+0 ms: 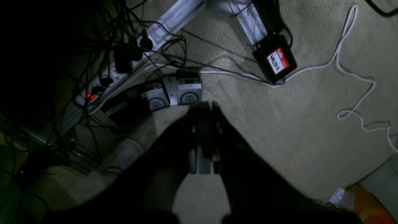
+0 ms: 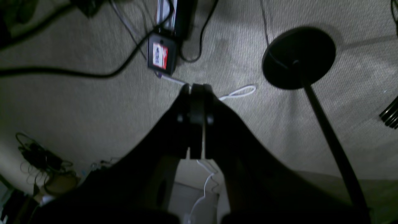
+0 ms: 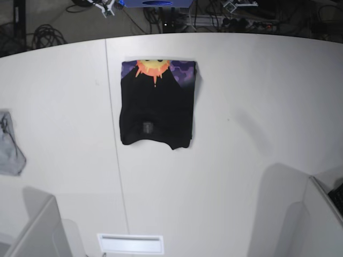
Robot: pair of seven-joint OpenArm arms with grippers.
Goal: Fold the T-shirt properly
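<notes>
The black T-shirt (image 3: 156,104) lies folded into a compact rectangle on the white table (image 3: 241,107) in the base view, left of centre. Its orange-yellow sun print on purple shows along the far edge. Neither gripper appears in the base view. My left gripper (image 1: 202,106) is shut and empty in the left wrist view, hanging over carpet floor, away from the shirt. My right gripper (image 2: 197,87) is also shut and empty in the right wrist view, over carpet floor. The shirt shows in neither wrist view.
A small grey cloth (image 3: 9,144) lies at the table's left edge. Grey arm parts stand at the near left (image 3: 32,227) and near right (image 3: 303,214) corners. Below the left gripper are a power strip (image 1: 105,81), cables and a black labelled box (image 1: 275,60); a black round stand base (image 2: 298,57) lies under the right one.
</notes>
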